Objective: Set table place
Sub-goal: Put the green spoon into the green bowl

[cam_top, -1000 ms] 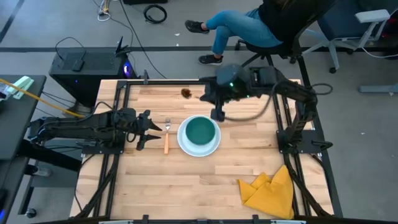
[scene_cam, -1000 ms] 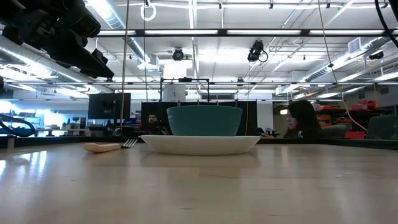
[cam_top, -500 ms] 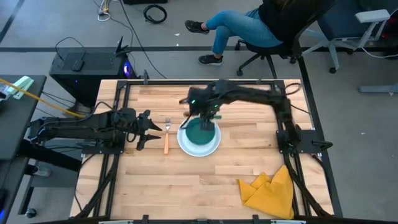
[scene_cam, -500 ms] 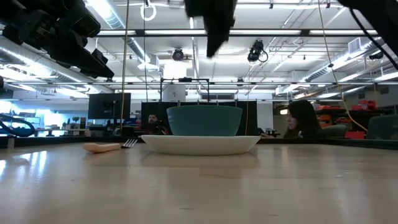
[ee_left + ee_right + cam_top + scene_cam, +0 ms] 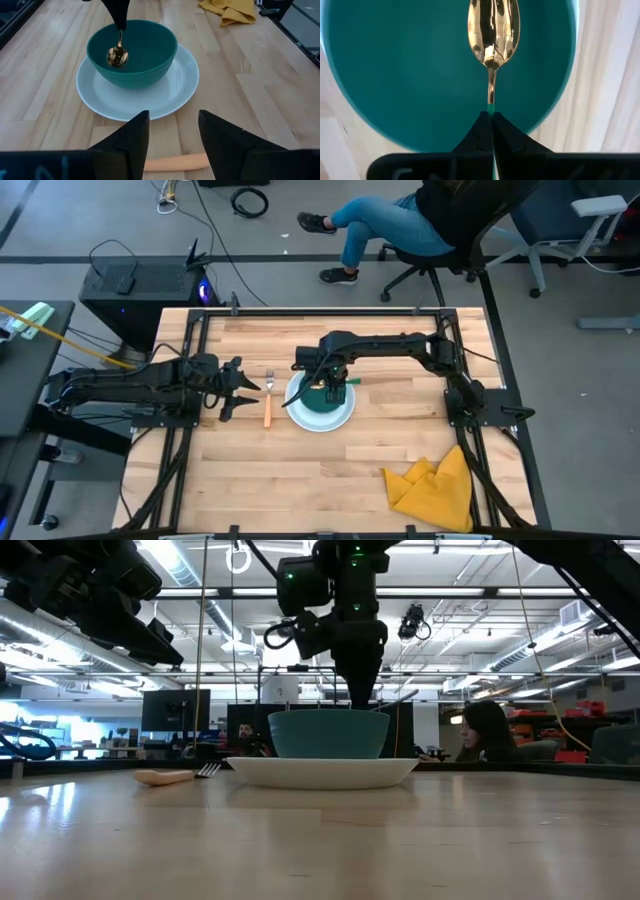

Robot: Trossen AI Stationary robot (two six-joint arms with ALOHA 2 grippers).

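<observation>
My left gripper waits open left of the fork while my right gripper, which swung in from the table's far side, now pinches the spoon over the bowl on the plate, nearly placing it.

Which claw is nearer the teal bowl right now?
Right. The right claw hangs directly over the teal bowl, holding the gold spoon down inside it. The left claw waits off to the side, beyond the orange-handled fork.
</observation>
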